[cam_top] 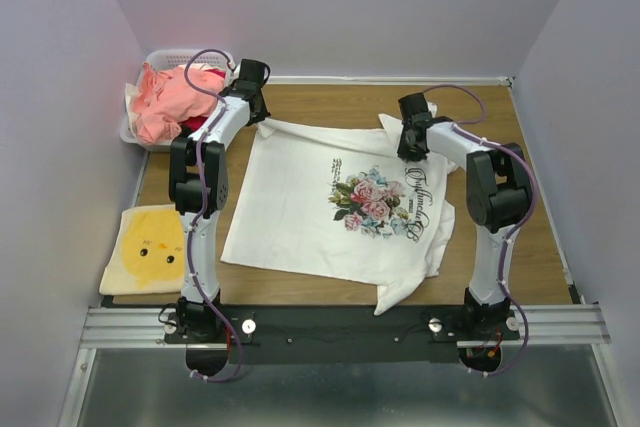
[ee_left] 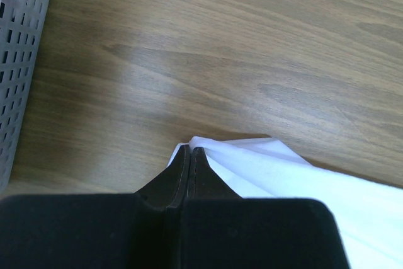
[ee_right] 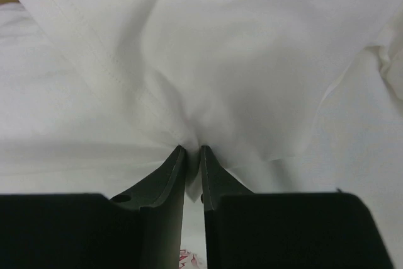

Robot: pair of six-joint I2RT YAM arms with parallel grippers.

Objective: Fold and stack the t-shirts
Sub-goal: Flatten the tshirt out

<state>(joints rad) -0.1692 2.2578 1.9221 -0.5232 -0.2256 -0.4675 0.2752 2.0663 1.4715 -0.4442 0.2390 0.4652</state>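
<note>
Right of the basket (cam_top: pixel 165 53), the left gripper (ee_left: pixel 190 150) and right gripper (ee_right: pixel 192 149) are both pinching one white t-shirt (cam_top: pixel 290 207), jaws clamped on cloth.

Basket and bare wood
A white plastic lattice basket (cam_top: pixel 163 54) sat at the far left corner of the brown wood-grain surface (cam_top: pixel 535 217); a black mounting plate (cam_top: pixel 340 325) ran along its near edge.

Left end effector (ee_left: pixel 191 150) closed; right end effector (ee_right: pixel 193 149) likewise
</note>
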